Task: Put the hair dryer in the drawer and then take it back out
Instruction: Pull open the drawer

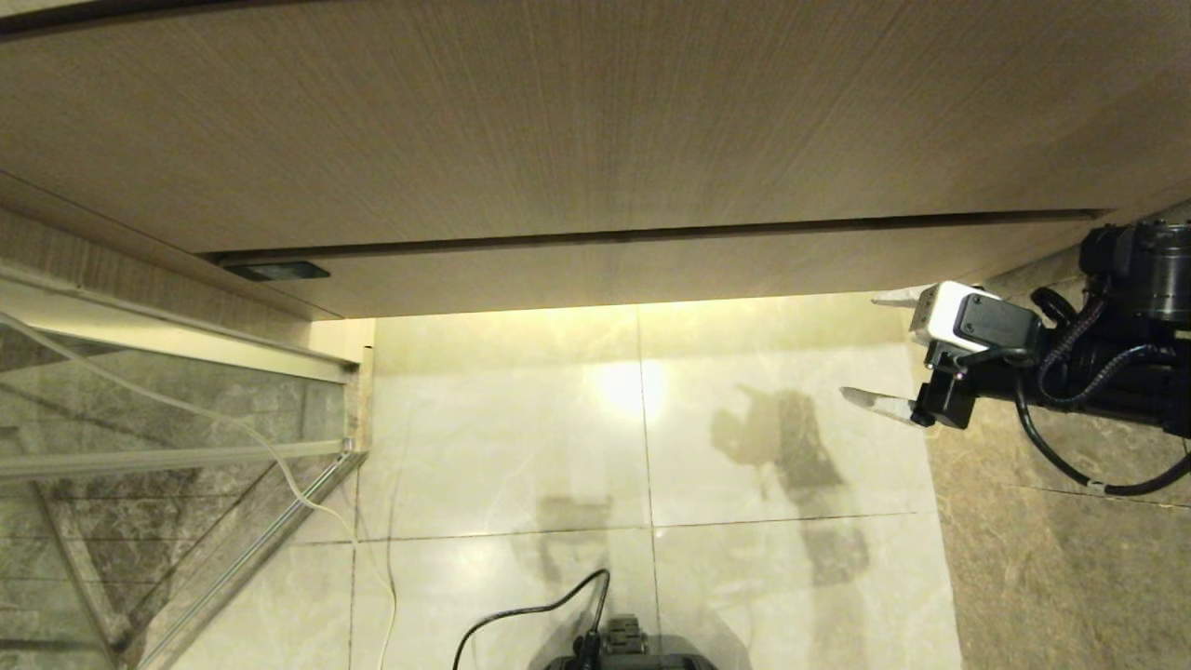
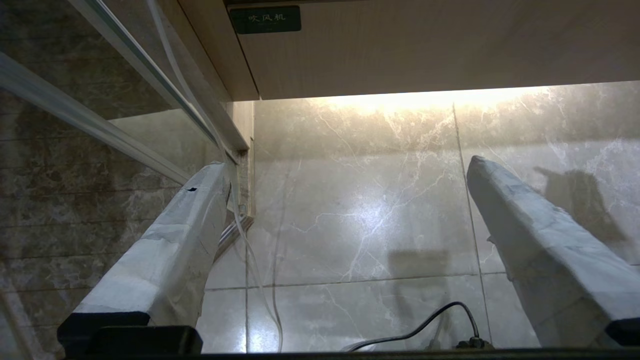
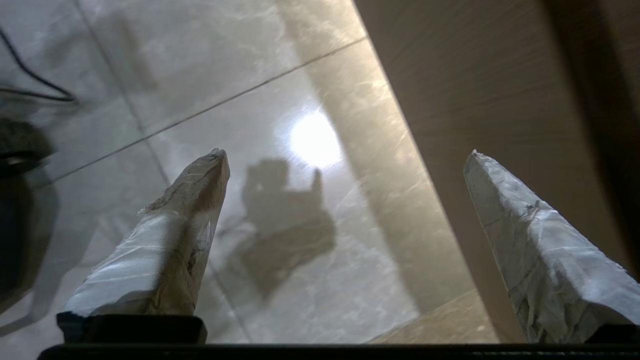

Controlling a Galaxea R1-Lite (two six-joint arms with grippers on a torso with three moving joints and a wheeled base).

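Drawer [image 1: 605,265] closed, flat front flush under wood panel [image 1: 558,121], across upper half of head view. Hair dryer nowhere visible. Right gripper [image 1: 879,349] at right edge, just below drawer front, fingers [image 3: 190,220] spread wide, holding nothing, over pale tiled floor [image 1: 651,465]. Left gripper [image 2: 345,210] seen only in its wrist view, fingers apart, empty.

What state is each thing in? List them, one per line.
drawer: shut, front flush under the taller wood-grain panel.
right pincer: open, empty, near the drawer's right end.
left pincer: open, empty, over the floor.
hair dryer: not in view.
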